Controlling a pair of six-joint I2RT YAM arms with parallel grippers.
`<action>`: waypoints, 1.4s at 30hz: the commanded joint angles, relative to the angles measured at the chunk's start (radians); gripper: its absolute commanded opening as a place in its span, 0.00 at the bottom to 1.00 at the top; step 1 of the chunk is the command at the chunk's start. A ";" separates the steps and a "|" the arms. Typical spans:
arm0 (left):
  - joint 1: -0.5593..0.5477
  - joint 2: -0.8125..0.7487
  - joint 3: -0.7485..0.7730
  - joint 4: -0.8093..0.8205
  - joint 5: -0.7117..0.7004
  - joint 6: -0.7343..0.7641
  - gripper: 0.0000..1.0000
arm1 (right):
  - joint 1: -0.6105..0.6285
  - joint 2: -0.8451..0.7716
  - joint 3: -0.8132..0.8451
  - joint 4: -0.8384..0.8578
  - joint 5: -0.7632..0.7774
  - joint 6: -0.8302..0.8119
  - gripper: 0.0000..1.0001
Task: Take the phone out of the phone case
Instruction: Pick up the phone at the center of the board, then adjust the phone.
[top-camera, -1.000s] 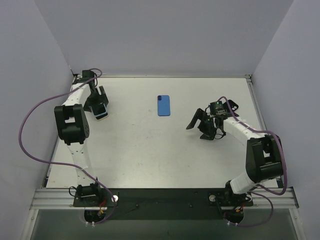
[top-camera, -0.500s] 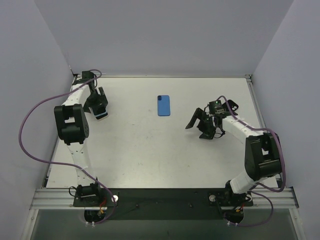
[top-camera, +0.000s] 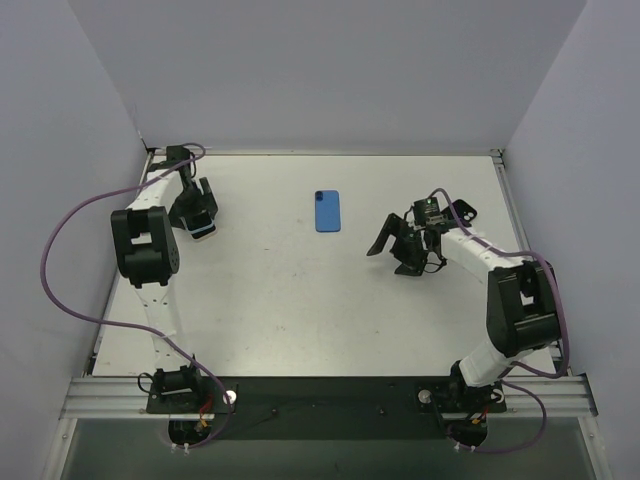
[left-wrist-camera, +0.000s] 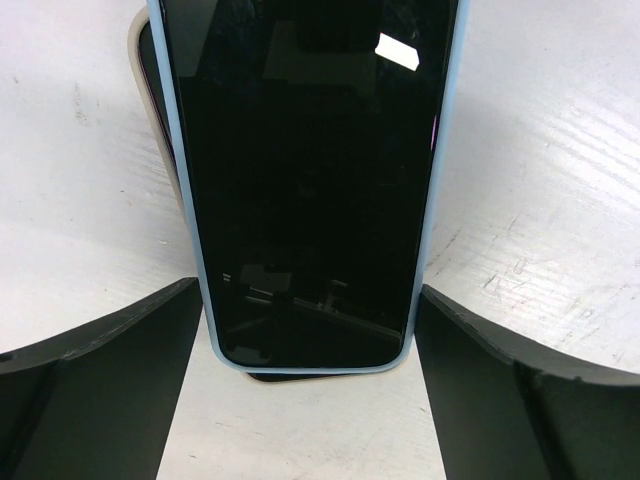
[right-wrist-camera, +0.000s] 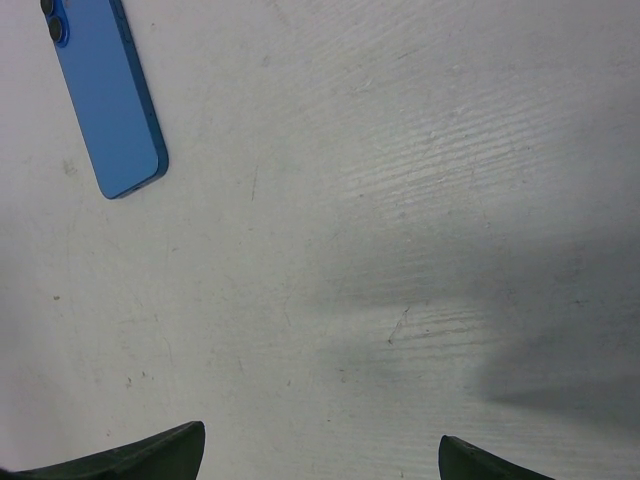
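A phone in a light blue case (left-wrist-camera: 305, 170) lies screen up on top of a second phone in a beige case (left-wrist-camera: 150, 120), at the table's far left (top-camera: 204, 230). My left gripper (left-wrist-camera: 310, 290) is open and low over them. Its fingers (left-wrist-camera: 110, 380) stand either side of the light blue phone's near end, close against its edges. A bare blue phone (top-camera: 327, 210) lies back up at the far middle and shows in the right wrist view (right-wrist-camera: 105, 95). My right gripper (top-camera: 393, 250) is open and empty over bare table, to the right of it.
The white table (top-camera: 300, 310) is walled by grey panels on the left, back and right. The left arm's purple cable (top-camera: 70, 215) loops beyond the table's left edge. The stacked phones lie near the far left corner.
My left gripper has moved slightly lower over the stacked phones. My right gripper has moved a little left toward the blue phone. The phones have stayed put.
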 joint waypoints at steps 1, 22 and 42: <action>0.010 0.006 0.000 0.025 0.007 -0.002 0.93 | 0.012 0.008 0.037 -0.033 -0.013 -0.011 0.91; -0.081 -0.372 -0.277 0.053 0.101 -0.059 0.00 | 0.018 -0.029 0.044 -0.051 0.000 0.005 0.90; -0.653 -0.888 -0.948 0.371 0.320 -0.433 0.00 | 0.027 -0.057 -0.005 0.089 -0.200 0.242 0.89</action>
